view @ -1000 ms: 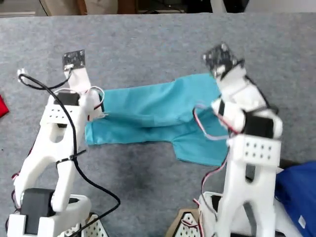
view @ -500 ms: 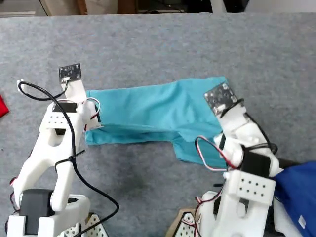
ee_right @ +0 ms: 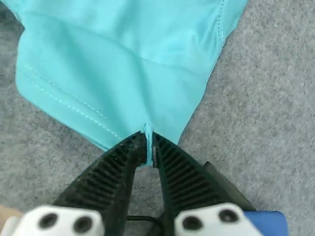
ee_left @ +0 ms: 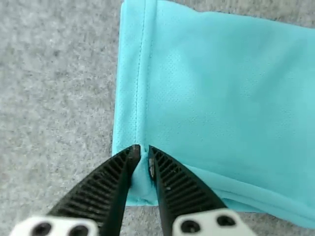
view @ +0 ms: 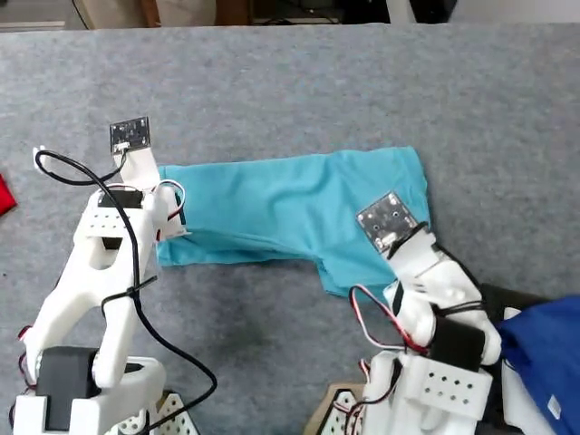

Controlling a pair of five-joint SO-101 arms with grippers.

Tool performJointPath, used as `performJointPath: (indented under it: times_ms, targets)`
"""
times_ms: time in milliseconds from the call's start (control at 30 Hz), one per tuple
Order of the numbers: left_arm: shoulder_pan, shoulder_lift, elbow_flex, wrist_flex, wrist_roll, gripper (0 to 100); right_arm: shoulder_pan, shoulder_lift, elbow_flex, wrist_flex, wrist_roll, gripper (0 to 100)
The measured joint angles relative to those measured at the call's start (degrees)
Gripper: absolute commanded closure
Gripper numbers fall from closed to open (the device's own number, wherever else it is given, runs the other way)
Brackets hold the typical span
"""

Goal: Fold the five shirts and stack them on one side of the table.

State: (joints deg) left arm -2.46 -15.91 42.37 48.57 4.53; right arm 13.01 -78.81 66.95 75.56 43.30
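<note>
A teal shirt (view: 290, 213) lies spread across the middle of the grey table, partly folded lengthwise. My left gripper (ee_left: 143, 153) is shut on the shirt's (ee_left: 216, 93) hemmed left edge, pinching a thin fold of cloth. In the high view that gripper (view: 166, 216) sits at the shirt's left end. My right gripper (ee_right: 148, 140) is shut on the teal shirt's (ee_right: 108, 64) near right corner, a little above the table. In the high view the right arm (view: 426, 290) covers that corner.
A blue garment (view: 548, 349) lies at the table's near right corner, its edge also showing as blue cloth (ee_right: 268, 223) beside the right gripper. A red item (view: 4, 195) peeks in at the left edge. Grey felt (view: 290, 82) covers the far table.
The right arm has pulled back toward the near edge, uncovering the shirt's far right corner. The left arm shifted slightly, then held still.
</note>
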Motion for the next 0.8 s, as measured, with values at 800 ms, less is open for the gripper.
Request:
performJointPath:
  times_ms: [800]
  targets:
    - [-9.5,-0.5,-18.0,17.2,-10.5,91,0.1,-2.7,-0.9,-7.1,1.2,97.6]
